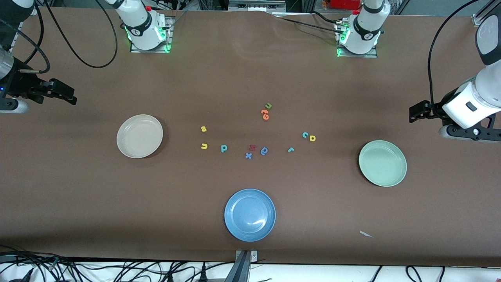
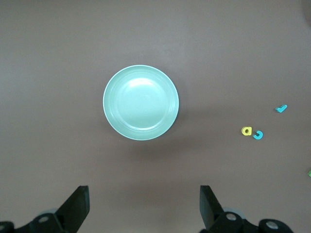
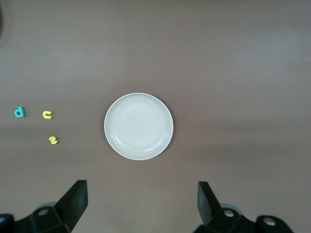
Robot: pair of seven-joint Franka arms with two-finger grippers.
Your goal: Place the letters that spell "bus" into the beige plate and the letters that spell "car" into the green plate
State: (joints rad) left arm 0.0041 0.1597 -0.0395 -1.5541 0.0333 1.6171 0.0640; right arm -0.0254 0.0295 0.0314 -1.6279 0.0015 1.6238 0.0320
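The empty beige plate (image 1: pixel 139 136) (image 3: pixel 139 126) lies toward the right arm's end of the table, the empty green plate (image 1: pixel 382 163) (image 2: pixel 141 103) toward the left arm's end. Between them, on the table, lie the yellow s (image 1: pixel 203 129) (image 3: pixel 53 140), yellow u (image 1: pixel 204 146) (image 3: pixel 47 114) and teal b (image 1: pixel 224 148) (image 3: pixel 19 112). Closer to the green plate lie the teal c (image 1: pixel 305 135) (image 2: pixel 258 135), yellow a (image 1: pixel 312 138) (image 2: pixel 247 130) and teal r (image 1: pixel 290 149) (image 2: pixel 281 108). My left gripper (image 1: pixel 411 112) (image 2: pixel 144 206) hangs open and empty over bare table at its end. My right gripper (image 1: pixel 72 96) (image 3: pixel 142 204) does the same at its own end.
An empty blue plate (image 1: pixel 249 214) sits nearest the front camera, mid-table. Other loose letters lie among the task letters: a green u (image 1: pixel 268 105), two orange ones (image 1: pixel 265 114), a red one (image 1: pixel 252 147), a blue x (image 1: pixel 248 156) and a blue round one (image 1: pixel 264 150). A white scrap (image 1: pixel 366 234) lies near the front edge.
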